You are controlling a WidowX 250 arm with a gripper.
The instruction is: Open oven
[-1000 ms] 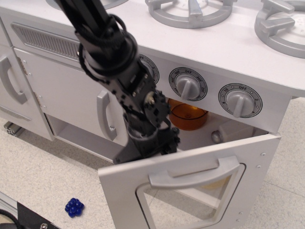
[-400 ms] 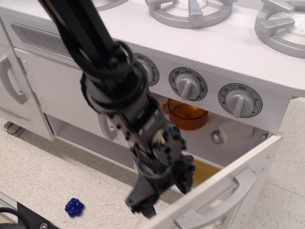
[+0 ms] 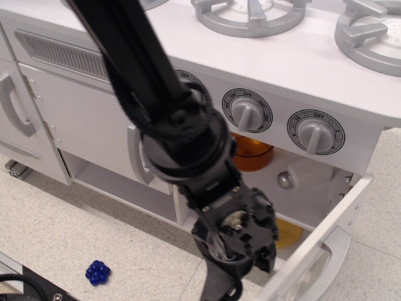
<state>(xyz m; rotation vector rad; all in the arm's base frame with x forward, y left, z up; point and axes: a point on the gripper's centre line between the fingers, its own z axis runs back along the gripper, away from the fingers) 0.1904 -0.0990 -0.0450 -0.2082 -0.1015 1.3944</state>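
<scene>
The white toy oven [image 3: 294,188] stands under three grey dials [image 3: 248,112]. Its door [image 3: 322,235] hangs swung far out and open, seen edge-on at the lower right, with the grey bar handle [image 3: 331,263] on its outer face. Inside the oven are an orange bowl [image 3: 252,154], a pale grey item [image 3: 306,173] and a yellow piece [image 3: 287,233]. My black arm fills the middle of the view. My gripper [image 3: 220,290] is low at the bottom edge, just left of the door's top edge. Its fingers run out of view, so I cannot tell how the jaws stand.
A white cabinet door with a vertical grey handle [image 3: 137,154] is left of the oven, and another handle [image 3: 16,104] is further left. Grey burners [image 3: 250,14] sit on the stovetop. A blue knobbly toy [image 3: 98,272] lies on the speckled floor at lower left.
The oven door has swung from half open to far out. My arm and gripper have moved down and to the right with the door's top edge.
</scene>
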